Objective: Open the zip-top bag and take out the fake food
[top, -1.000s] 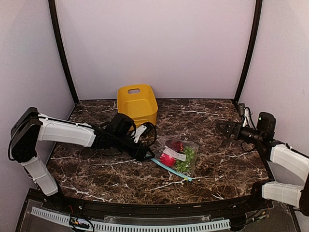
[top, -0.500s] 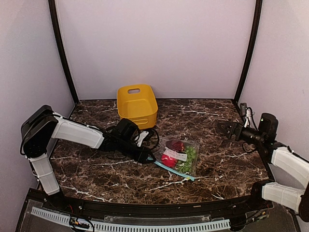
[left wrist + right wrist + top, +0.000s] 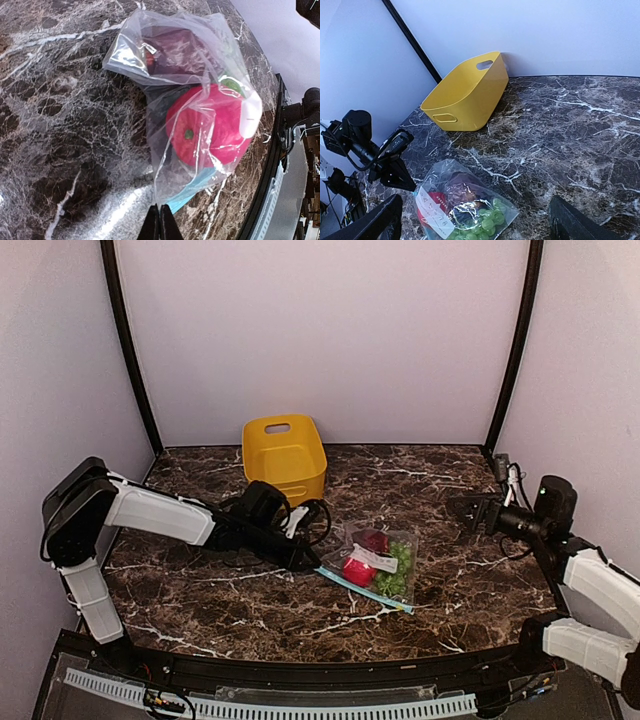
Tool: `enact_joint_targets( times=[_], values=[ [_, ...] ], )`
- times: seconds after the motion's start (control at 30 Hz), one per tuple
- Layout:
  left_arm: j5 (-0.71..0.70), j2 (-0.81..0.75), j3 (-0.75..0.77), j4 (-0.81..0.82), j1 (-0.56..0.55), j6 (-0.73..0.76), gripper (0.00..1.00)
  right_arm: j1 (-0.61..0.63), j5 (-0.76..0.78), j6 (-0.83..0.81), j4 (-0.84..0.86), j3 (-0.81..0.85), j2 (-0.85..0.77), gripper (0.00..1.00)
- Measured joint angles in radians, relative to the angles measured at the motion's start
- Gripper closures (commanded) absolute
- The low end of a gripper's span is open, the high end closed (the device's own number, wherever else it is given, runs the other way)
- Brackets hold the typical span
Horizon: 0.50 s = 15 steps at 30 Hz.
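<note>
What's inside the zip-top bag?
A red fruit, a dark purple one and green grapes show through the clear bag. The white label covers part; anything beneath them is hidden.

Walls (image 3: 320, 330): plain pale panels on three sides.
Corner posts (image 3: 129, 350): black, slim.
Table (image 3: 460, 580): dark brown marble, white veins.
Light: soft, even.
</note>
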Motion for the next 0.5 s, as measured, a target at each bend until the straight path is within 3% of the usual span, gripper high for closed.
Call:
enact_joint_targets(
  times=[0.33, 0.5],
  values=[
    [0.023, -0.185, 0.023, 0.021, 0.000, -0.152, 0.99, 0.168, 0.111, -0.086, -0.043, 0.002, -0.005, 0.11],
    [-0.031, -0.238, 0.077, -0.002, 0.000, -0.275, 0.99, 0.266, 0.186, -0.135, -0.069, 0.031, 0.018, 0.15]
  ],
)
